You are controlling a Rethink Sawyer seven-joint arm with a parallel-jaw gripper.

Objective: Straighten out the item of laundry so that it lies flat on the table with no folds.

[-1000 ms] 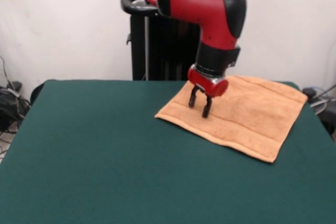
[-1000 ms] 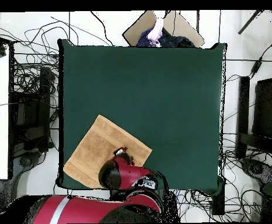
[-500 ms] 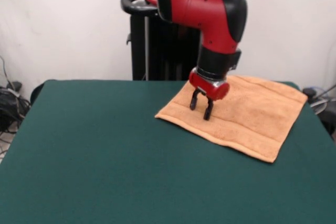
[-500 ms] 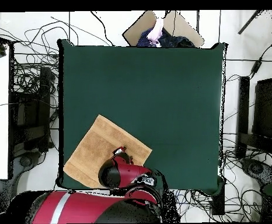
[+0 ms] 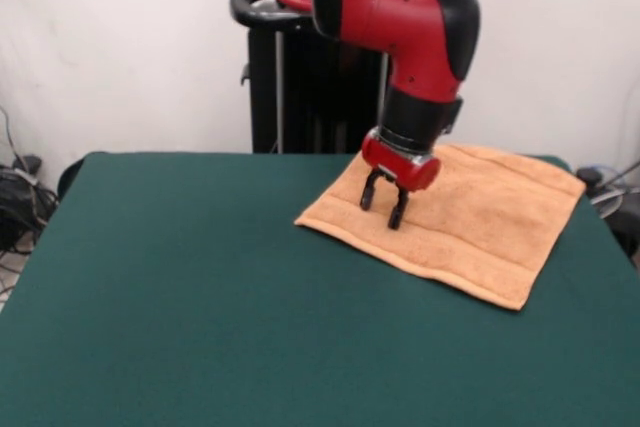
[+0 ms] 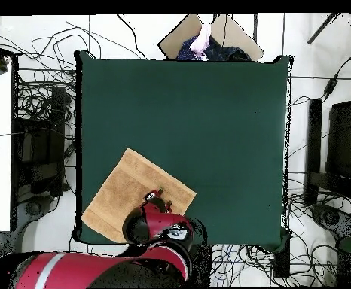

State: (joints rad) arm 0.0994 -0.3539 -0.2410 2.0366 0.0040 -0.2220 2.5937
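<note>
The towel point(image 5: 462, 219) lies flat on the table point(image 5: 200, 307), at the far right corner in the front view, turned diagonally to the table's edges; the rest of the table stretches left of and in front of the towel; the gripper point(image 5: 383, 204) hangs above the towel's left part, fingers parted, tips just over the cloth; the pedestal point(image 5: 290, 77) stands behind the towel, beyond the table's far edge; in the overhead view a cardboard box with cloths shows at the table edge opposite the towel point(image 6: 126, 192).
</note>
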